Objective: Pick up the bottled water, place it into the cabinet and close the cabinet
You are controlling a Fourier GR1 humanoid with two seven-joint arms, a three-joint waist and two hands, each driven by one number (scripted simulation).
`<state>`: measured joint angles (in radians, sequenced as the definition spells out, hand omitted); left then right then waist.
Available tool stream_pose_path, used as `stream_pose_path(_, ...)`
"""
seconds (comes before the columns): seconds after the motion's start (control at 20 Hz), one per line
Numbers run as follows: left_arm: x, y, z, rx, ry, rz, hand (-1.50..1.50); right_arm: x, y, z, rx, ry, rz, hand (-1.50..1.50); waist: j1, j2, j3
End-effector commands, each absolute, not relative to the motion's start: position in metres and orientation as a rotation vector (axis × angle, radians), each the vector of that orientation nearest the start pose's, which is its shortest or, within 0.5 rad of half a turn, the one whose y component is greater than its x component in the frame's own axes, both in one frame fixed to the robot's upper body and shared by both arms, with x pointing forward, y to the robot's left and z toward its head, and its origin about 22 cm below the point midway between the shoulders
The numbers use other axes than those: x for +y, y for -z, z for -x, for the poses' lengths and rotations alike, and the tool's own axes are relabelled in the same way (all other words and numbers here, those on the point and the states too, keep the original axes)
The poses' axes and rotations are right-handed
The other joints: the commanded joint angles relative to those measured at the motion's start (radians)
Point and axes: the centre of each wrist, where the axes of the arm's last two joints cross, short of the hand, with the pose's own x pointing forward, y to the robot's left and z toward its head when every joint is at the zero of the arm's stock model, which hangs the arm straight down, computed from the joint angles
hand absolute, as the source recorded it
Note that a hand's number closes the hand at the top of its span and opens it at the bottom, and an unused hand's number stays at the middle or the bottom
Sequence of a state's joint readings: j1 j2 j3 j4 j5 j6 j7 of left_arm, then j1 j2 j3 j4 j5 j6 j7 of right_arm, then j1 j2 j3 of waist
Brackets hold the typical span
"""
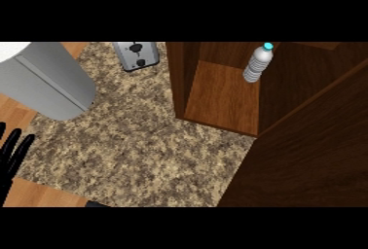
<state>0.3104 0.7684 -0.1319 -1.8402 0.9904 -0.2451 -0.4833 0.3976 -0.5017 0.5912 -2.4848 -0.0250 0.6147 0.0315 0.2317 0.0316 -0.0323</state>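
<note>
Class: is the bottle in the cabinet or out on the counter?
In: the bottle stands upright on the floor of the cabinet.

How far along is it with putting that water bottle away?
Done: the bottled water stands upright inside the cabinet. In hand: nothing visible; the left hand rests open at the left edge, the right hand is out of view. Left: the cabinet door is not yet shut.

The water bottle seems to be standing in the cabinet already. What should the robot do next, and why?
Probably swing the open cabinet door shut. The bottled water stands upright on the cabinet shelf with no hand on it, so only the closing seems left. The left hand rests open at the view's left edge and the right hand is out of view, so I can't tell which would push.
</note>
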Motion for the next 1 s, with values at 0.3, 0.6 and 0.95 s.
stream_pose_path(0.3, 0.353, -0.068, -0.171, -1.867, -0.063, 0.558, -1.50, -0.174, -0.130, -0.086, -1.573, -1.064, -0.984, 1.50, 0.040, 0.038, 0.003)
stream_pose_path(0.6, 0.353, -0.076, -0.177, -1.892, -0.033, 0.567, -1.50, -0.175, -0.126, -0.090, -1.587, -0.983, -0.995, 1.50, 0.054, 0.056, 0.007)
stream_pose_path(0.95, 0.355, -0.070, -0.176, -1.873, -0.045, 0.583, -1.50, -0.183, -0.132, -0.106, -1.655, -1.004, -0.801, 1.50, 0.044, 0.048, 0.006)
